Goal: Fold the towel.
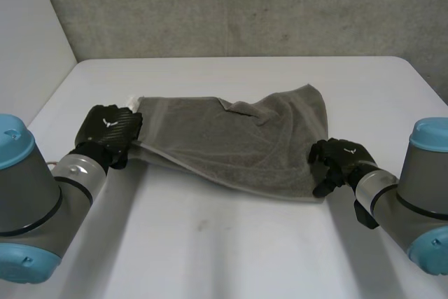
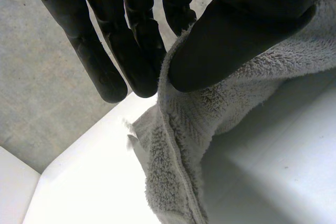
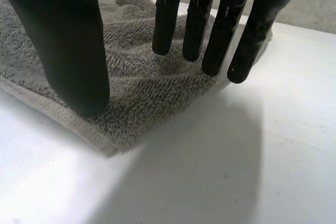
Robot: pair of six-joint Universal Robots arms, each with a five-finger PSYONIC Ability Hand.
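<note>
Pinching the grey towel (image 1: 231, 141) at its 9 o'clock end, the left hand (image 1: 108, 129) clamps the hemmed edge between its thumb (image 2: 220, 51) and straight fingers (image 2: 105, 80), that end raised off the white bench (image 1: 231, 243). The right hand (image 1: 337, 162) sits at the towel's 4 o'clock corner, its fingers (image 3: 165, 24) straight and spread wide of the thumb over the terry pile, gripping nothing. The towel lies rumpled across the bench's middle, with a small flap turned over at 12 o'clock and cloth bunched towards 2 o'clock
</note>
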